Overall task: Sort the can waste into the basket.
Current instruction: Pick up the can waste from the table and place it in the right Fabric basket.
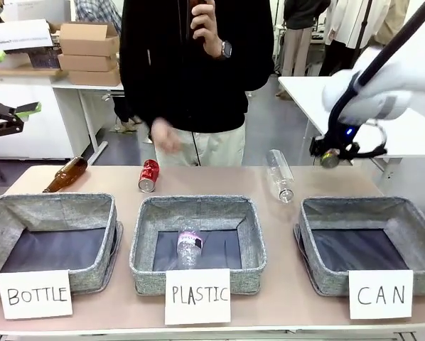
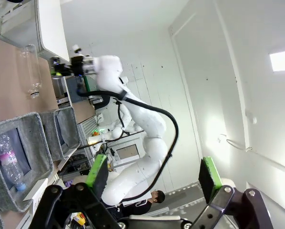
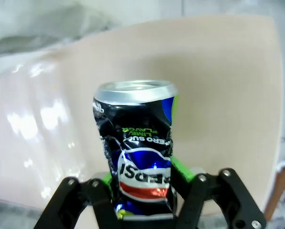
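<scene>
- Right gripper [image 3: 142, 172] clamped on dented dark can [image 3: 135, 129].
- CAN basket [image 1: 354, 207] lies lower than that gripper, nearer the robot.
- Red can [image 1: 148, 175] well off to its left.
- Left gripper [image 2: 153, 176] spread, empty.

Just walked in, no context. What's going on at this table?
The right gripper is shut on the dark blue-black can, holding it in the air beyond the far rim of the CAN basket; the can is not yet in. The red can lies on the table at the far side, in front of the standing person. The left gripper is open and raised, holding nothing. A clear bottle lies in the PLASTIC basket.
</scene>
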Robot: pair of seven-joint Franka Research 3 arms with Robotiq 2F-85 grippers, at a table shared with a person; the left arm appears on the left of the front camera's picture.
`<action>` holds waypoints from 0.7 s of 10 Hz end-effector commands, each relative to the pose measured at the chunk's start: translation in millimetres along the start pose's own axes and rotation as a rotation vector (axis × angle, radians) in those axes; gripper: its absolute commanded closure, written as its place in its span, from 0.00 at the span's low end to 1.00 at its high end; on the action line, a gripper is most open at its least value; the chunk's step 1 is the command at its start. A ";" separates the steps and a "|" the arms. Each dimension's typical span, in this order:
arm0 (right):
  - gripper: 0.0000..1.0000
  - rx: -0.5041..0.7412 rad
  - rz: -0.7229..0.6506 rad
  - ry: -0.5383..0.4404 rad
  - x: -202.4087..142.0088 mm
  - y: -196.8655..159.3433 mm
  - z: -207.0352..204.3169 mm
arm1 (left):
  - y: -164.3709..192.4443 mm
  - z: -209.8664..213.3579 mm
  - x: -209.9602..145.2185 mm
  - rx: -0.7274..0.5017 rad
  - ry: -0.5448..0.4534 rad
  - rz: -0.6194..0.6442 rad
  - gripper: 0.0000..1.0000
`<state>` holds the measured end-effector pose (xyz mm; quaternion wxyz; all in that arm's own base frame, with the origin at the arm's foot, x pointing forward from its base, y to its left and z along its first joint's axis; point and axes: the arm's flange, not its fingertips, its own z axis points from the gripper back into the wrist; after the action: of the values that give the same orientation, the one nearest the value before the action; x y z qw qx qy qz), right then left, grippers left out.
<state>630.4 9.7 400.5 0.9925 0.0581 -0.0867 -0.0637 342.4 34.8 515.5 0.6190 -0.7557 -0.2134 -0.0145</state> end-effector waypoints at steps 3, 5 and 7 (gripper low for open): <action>0.64 0.190 0.443 0.086 -152.3 -32.9 126.9 | -2.2 -2.4 -1.0 -0.019 -0.005 -0.011 0.00; 0.64 0.171 1.053 -0.046 -224.8 -61.5 128.1 | -2.2 -2.4 -1.0 -0.019 -0.005 -0.011 0.00; 0.64 0.274 1.272 -0.110 -248.7 -79.5 118.1 | -2.2 -2.4 -1.0 -0.019 -0.005 -0.011 0.00</action>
<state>354.7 -35.5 473.4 0.8979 0.0906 -0.0899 0.4214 342.6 34.8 515.7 0.6192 -0.7555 -0.2136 -0.0146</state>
